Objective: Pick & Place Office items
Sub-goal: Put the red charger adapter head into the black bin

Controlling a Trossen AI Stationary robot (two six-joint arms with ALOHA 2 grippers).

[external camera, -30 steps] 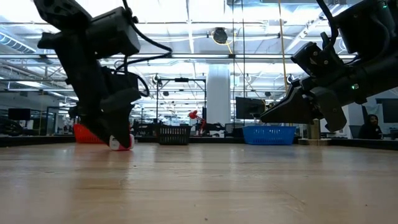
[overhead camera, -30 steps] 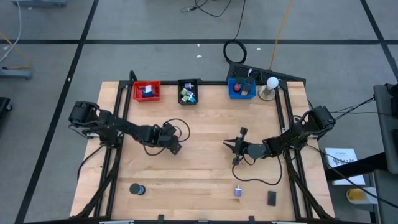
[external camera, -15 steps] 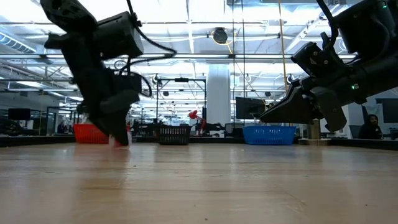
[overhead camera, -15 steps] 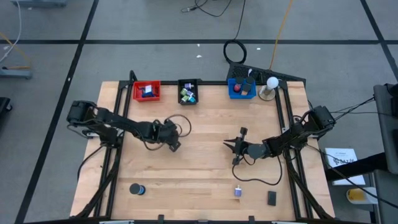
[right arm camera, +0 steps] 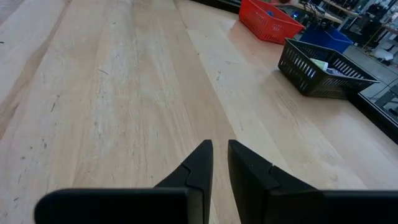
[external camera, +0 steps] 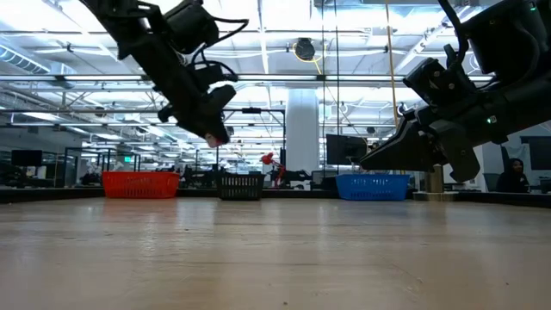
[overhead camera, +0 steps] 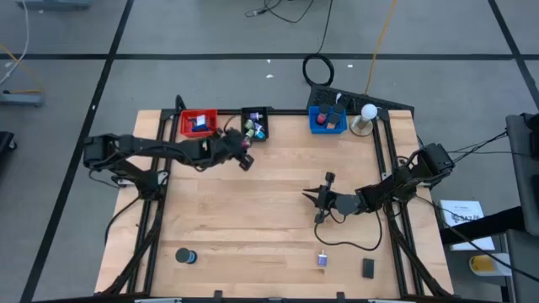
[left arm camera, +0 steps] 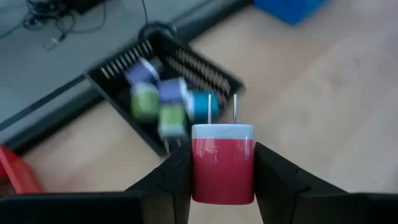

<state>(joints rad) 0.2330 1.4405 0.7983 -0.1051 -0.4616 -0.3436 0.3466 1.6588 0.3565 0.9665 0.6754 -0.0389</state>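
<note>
The red-and-white plastic plug adapter with two metal prongs [left arm camera: 222, 163] sits pinched between the fingers of the left end effector [overhead camera: 244, 160], raised above the table [overhead camera: 278, 210] just at seven o'clock of the black slatted tray [overhead camera: 255, 113]. The right end effector [overhead camera: 316, 197], fingers nearly pressed together and holding nothing, hangs right of the table's centre. Three trays line the twelve-o'clock edge: red [overhead camera: 199, 124], black, blue [overhead camera: 327, 120]. No writing is legible.

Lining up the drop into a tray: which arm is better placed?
Left. The left gripper holds the red-and-white plug adapter, raised near the black slotted tray. The right gripper sits mid-table, carrying nothing.
</note>
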